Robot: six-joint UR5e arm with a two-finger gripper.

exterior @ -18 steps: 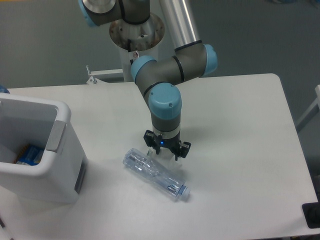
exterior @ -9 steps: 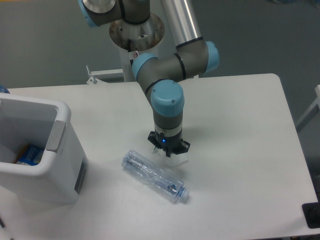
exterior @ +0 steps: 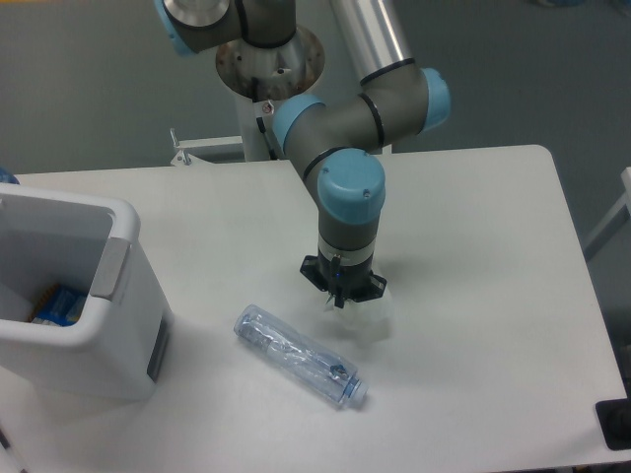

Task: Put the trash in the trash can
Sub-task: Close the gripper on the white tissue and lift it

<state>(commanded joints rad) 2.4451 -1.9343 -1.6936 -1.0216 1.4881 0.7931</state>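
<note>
White paper, crumpled into a wad [exterior: 363,317], is directly under the tool [exterior: 342,299] in the fixed camera's view, pale against the equally pale bench [exterior: 473,227]. The arm points straight down, its fingers drawn in narrow around the top of the wad, apparently pinching it; whether the wad's underside is touching the bench or clear of it, I cannot tell. A vertical approach suits so soft and shapeless a piece. Just beside it to the lower left, apart from the tool, lies the clear crinkled bottle [exterior: 298,355] on its side, blue cap toward the right. The trash can [exterior: 113,325] stands well apart at the left edge, mouth open upward to receive both.
</note>
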